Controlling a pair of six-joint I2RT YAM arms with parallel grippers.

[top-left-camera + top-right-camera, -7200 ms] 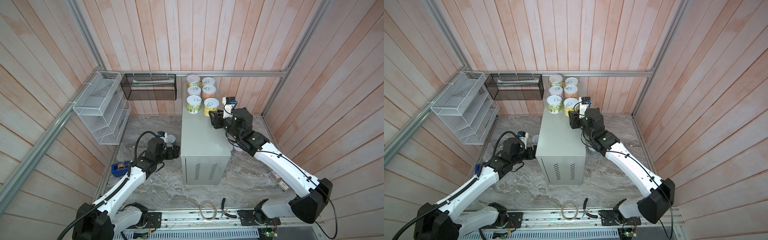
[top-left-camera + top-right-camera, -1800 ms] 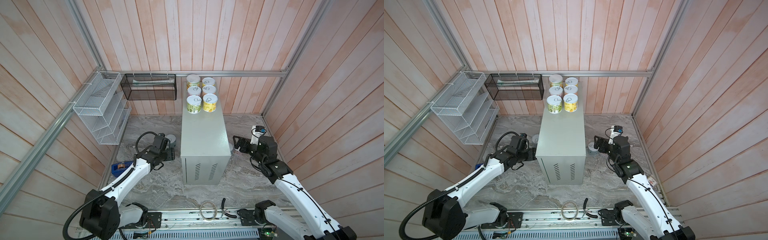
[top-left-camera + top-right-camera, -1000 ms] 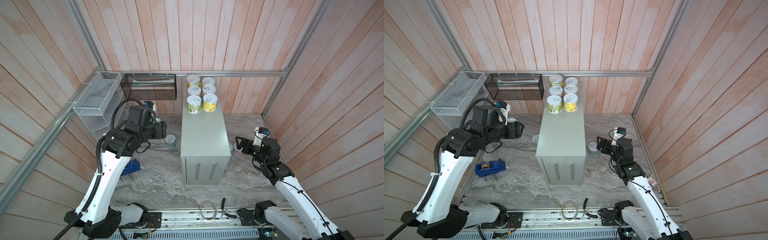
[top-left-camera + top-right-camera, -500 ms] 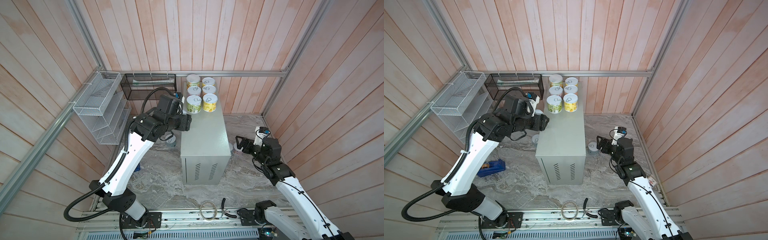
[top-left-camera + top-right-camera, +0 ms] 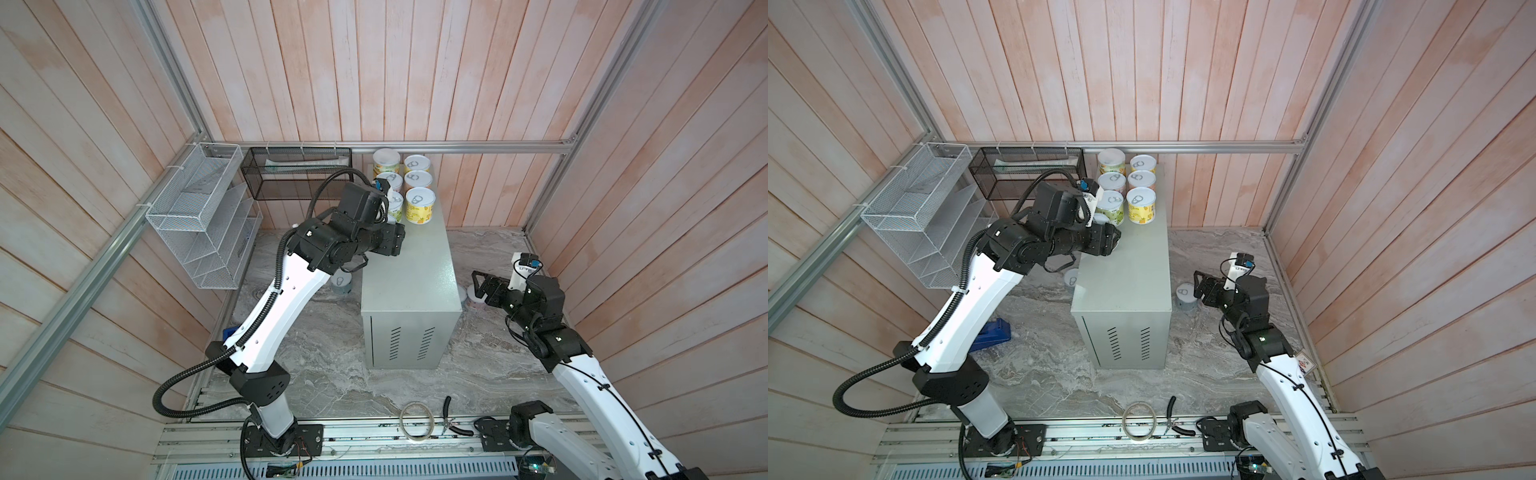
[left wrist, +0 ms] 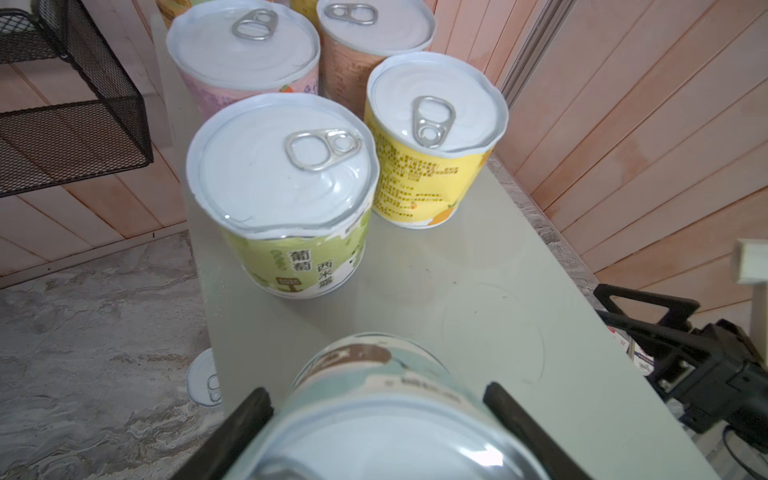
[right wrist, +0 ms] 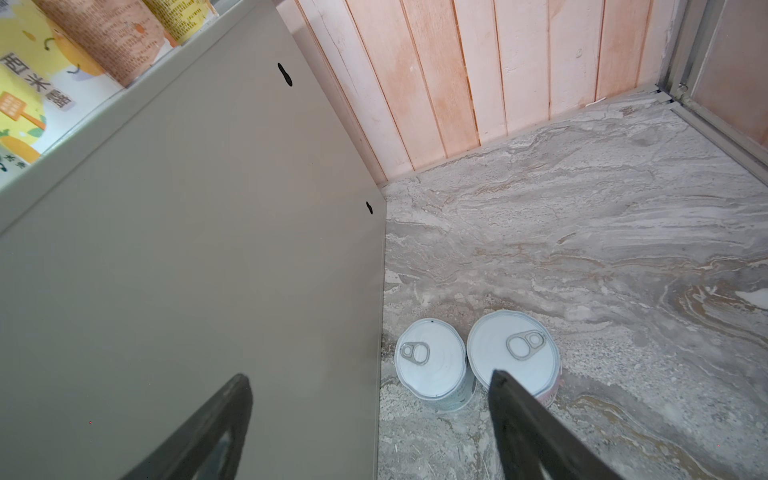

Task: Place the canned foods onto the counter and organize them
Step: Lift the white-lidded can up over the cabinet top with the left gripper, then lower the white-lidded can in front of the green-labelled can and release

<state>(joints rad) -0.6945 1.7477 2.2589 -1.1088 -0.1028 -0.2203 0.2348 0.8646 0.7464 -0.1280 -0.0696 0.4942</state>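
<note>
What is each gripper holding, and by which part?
Left gripper: a pale blue-labelled can, pinched across its side wall, over the counter. Right gripper: open, holding nothing, near two cans on the marble.

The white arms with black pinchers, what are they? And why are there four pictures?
They are two robot arms; each ends in a tool that pinches like fingers. Two pictures look down from one camera above, side by side like two eyes. The other two come from small cameras on the wrists. In the middle stands a grey cabinet with six cans on top, in two rows. The left tool grips a pale blue can over the cabinet. The right tool is open and empty, near two cans on the floor. One more can sits on the floor across the cabinet.
</note>
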